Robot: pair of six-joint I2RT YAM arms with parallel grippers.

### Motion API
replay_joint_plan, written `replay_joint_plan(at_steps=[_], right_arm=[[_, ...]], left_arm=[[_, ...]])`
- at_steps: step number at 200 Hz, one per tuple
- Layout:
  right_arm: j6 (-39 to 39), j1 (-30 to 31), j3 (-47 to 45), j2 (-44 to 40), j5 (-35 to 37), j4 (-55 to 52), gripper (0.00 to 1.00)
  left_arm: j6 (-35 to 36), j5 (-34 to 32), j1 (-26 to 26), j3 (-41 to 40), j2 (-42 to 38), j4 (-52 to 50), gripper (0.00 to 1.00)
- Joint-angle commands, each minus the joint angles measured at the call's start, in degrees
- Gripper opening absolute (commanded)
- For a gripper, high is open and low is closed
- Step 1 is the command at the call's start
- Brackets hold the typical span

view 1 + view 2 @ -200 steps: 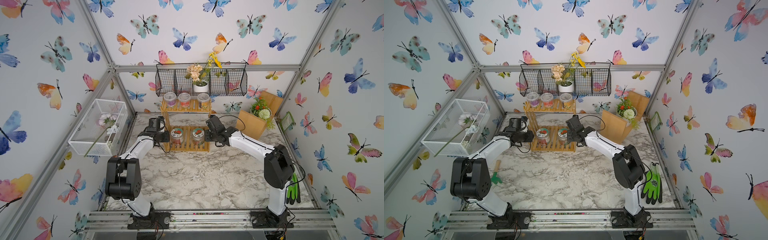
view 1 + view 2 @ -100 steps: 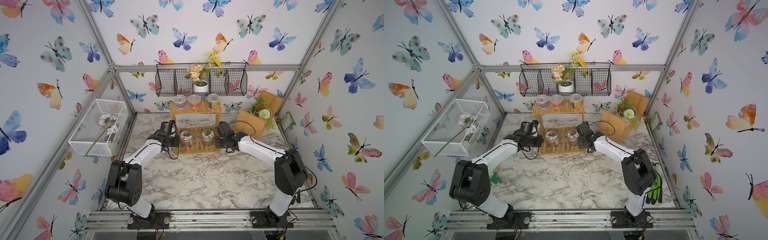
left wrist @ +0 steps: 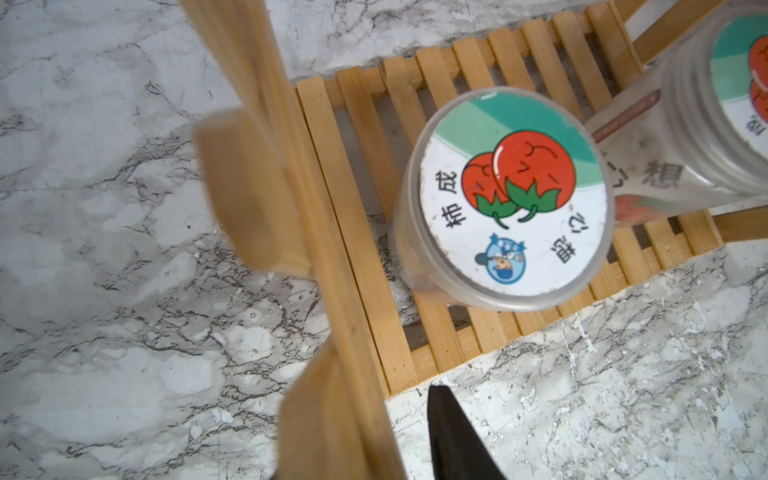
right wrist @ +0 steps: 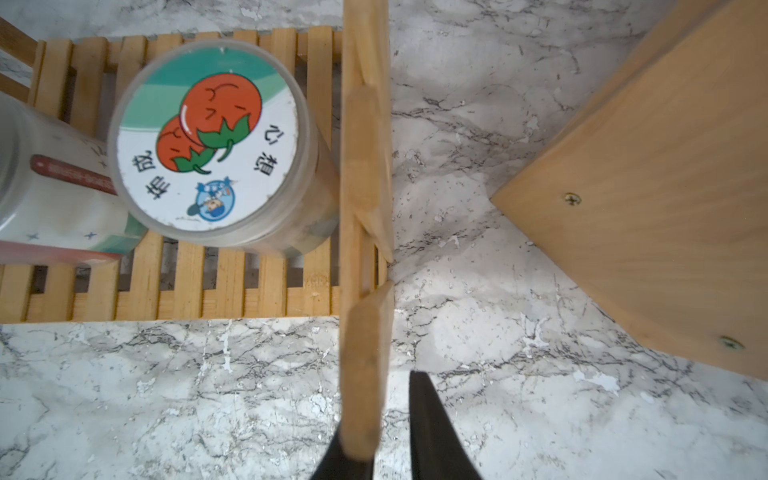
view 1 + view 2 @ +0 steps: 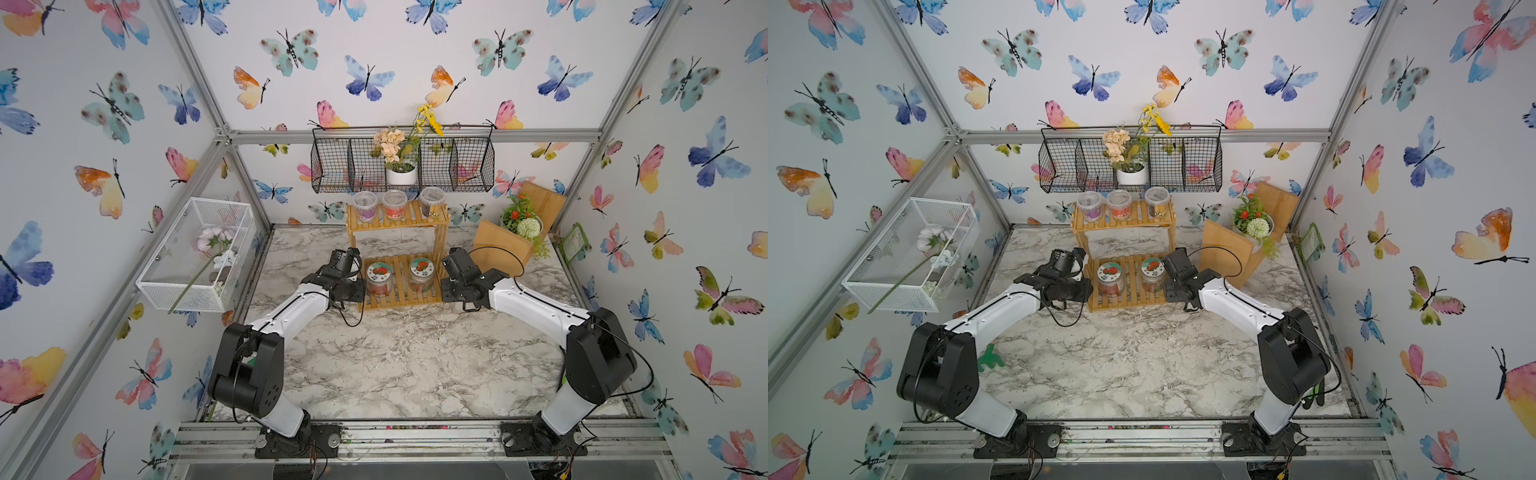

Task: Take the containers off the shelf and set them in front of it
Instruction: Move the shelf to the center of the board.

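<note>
The bamboo shelf (image 5: 399, 223) stands at the back middle of the marble table. Three clear cups sit on its upper board: purple (image 5: 365, 206), red (image 5: 394, 205) and yellow (image 5: 431, 202). Two jars with white red-pictured lids (image 5: 379, 277) (image 5: 420, 274) rest on the lower board. My left gripper (image 5: 357, 287) is shut on the shelf's left side post (image 3: 332, 415), and only one finger (image 3: 453, 440) shows. My right gripper (image 5: 445, 286) is shut on the right side post (image 4: 363, 374). A jar lid (image 3: 511, 199) fills the left wrist view, and the other jar's lid (image 4: 208, 137) fills the right wrist view.
A black wire basket (image 5: 469, 166) with a white flower pot (image 5: 401, 176) hangs above the shelf. A wooden box (image 5: 500, 249) with a plant stands close to the right gripper. A white mesh box (image 5: 195, 253) juts from the left wall. Bare marble (image 5: 399, 353) lies in front.
The shelf, held by both grippers, has slid to the right and toward the front, with the cups and jars still on it. Both arms moved along with it.
</note>
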Motion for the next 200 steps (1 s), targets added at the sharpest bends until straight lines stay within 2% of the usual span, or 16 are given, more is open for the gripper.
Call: replay_joint_plan(at_steps=[1,17,48,146,166,200], right_arm=[[0.06,-0.06,-1.08,-2.07,0.73,-0.79,0.16],[-0.39,-0.06,-1.50,-2.52,0.53,-0.30,0.17],[-1.41,-0.06,-1.14,-3.40,1.13,0.35,0.35],[-3.42,-0.06,-0.21,-6.29,0.48,0.92,0.51],[-4.54,-0.06,0.27,-6.79,-0.42,1.38,0.56],[-6.60,-0.06,3.08,-6.80,-2.34,1.74,0.64]], left_arm=[[-0.03,-1.36,-0.31,-0.67,-2.00,-1.28,0.37],[0.11,-1.67,-0.28,-0.94,-2.15,-1.07,0.37],[0.25,-3.15,-0.31,-0.83,-1.95,-1.36,0.35],[0.87,-7.96,0.29,-1.62,-2.54,-1.96,0.35],[0.75,-7.38,0.22,-2.16,-4.21,-1.15,0.43],[0.29,-5.99,-0.32,-2.35,-7.19,0.11,0.64]])
